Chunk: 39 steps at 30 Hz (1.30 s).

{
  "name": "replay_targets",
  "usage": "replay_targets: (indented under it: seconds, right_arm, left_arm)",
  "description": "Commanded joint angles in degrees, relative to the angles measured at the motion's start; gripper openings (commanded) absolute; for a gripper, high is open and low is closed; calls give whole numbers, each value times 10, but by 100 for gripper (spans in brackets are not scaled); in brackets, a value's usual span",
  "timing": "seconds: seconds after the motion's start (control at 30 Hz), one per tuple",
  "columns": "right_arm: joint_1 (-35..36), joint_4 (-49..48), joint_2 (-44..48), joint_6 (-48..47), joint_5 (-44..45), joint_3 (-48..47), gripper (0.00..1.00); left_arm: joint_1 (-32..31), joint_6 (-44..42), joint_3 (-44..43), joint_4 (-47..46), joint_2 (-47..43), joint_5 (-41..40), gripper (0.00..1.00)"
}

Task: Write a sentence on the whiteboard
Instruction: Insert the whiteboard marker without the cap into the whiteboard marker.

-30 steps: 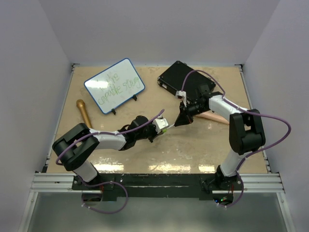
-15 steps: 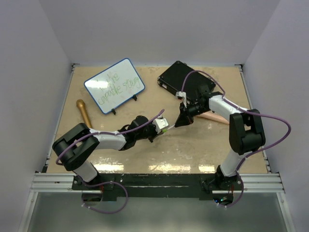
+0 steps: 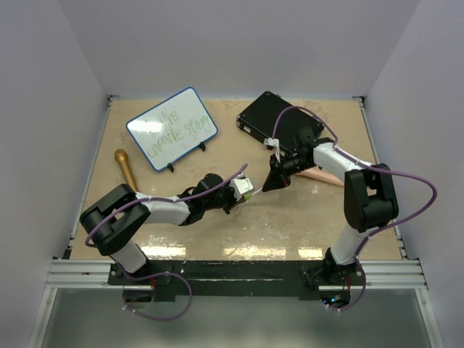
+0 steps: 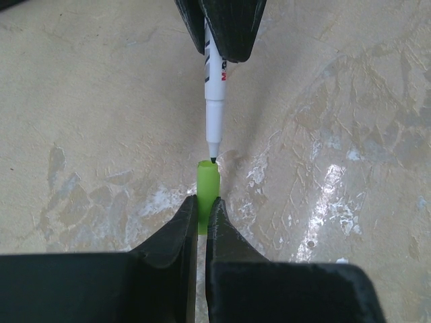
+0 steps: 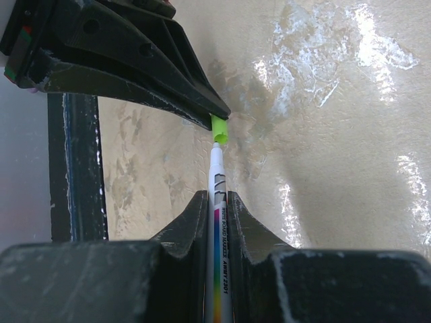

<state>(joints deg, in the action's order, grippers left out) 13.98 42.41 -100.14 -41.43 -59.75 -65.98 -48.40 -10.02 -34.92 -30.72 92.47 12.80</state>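
Note:
The whiteboard (image 3: 172, 128) stands on small black feet at the back left, with the green sentence (image 3: 171, 134) in two lines on it. My left gripper (image 3: 249, 189) is shut on the green marker cap (image 4: 207, 182). My right gripper (image 3: 270, 181) is shut on the white marker (image 5: 218, 195). The marker's tip (image 4: 213, 159) sits at the cap's open mouth, above the table's middle. The cap also shows in the right wrist view (image 5: 219, 129), and the marker in the left wrist view (image 4: 215, 101).
A black rectangular case (image 3: 279, 123) lies at the back right. A wooden-handled tool (image 3: 126, 168) lies at the left, in front of the whiteboard. A tan flat piece (image 3: 322, 175) lies under the right arm.

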Motion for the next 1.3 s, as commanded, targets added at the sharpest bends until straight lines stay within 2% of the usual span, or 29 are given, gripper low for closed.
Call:
replay_targets:
  seconds: [0.0, 0.73, 1.03, 1.27]
  right_arm:
    - [5, 3, -3, -10, -23, -1, 0]
    - [14, 1, -20, -7, -22, 0, 0]
    - [25, 1, -25, -7, -22, 1, 0]
    - [33, 1, -36, -6, -20, 5, 0]
  left_arm:
    - [-1, 4, -19, -29, 5, 20, 0]
    - [-1, 27, -40, -60, 10, 56, 0]
    - [-6, 60, -111, -101, 48, 73, 0]
    - [-10, 62, -161, -154, 44, 55, 0]
